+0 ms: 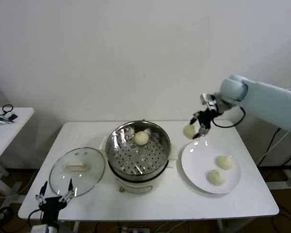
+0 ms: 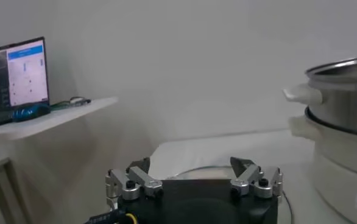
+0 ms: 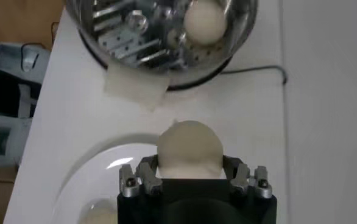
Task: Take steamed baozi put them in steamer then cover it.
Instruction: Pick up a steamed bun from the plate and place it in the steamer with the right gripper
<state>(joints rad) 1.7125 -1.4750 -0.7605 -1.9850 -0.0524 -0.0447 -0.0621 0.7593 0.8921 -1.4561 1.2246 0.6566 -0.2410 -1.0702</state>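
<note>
No text can be read: the monitor (image 2: 15,73) shows only illegible windows, and the steamer (image 2: 343,146) base carries an unreadable label.

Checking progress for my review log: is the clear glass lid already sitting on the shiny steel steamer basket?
No: the clear glass lid lies flat on the white table beside the open steel steamer basket.

buns: four — one in pot (image 1: 141,138), one held (image 1: 189,130), two on plate (image 1: 225,162) (image 1: 215,177)
steamer pots (image 1: 137,167): one
glass lids (image 1: 77,171): one
plates (image 1: 194,165): one
</note>
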